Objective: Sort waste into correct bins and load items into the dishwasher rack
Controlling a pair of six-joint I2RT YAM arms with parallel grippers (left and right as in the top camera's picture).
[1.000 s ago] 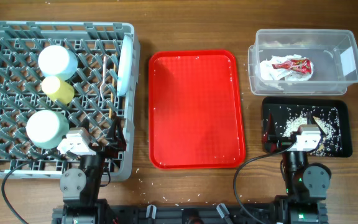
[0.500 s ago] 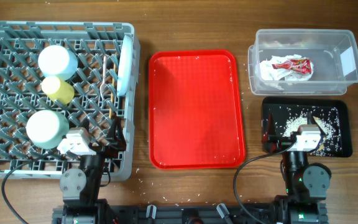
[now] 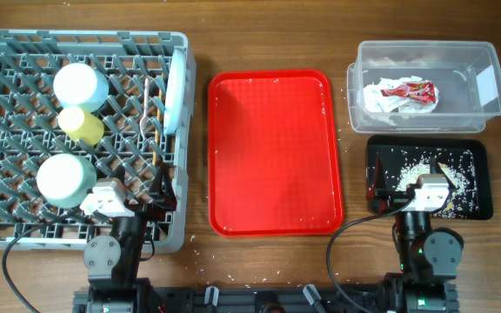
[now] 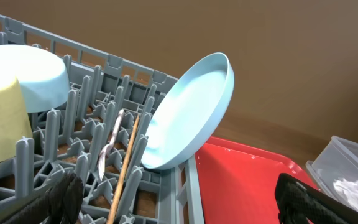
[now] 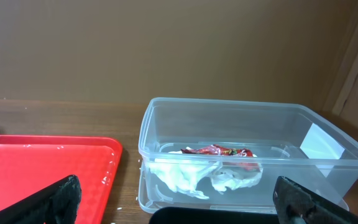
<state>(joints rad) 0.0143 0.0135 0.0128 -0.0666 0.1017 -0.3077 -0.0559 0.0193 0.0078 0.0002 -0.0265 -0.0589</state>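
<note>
We see a red tray (image 3: pixel 275 152) at the centre of the wooden table (image 3: pixel 277 35), long sides running twelve to six o'clock.

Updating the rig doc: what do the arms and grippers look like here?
The left arm and right arm match: dark grey round joint housings, a pale blocky wrist module, and a thin black cable looping to the base. The fingers are plain black in both wrist views. No markings are legible.

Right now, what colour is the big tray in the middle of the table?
The tray is bright red, best seen from overhead.
</note>
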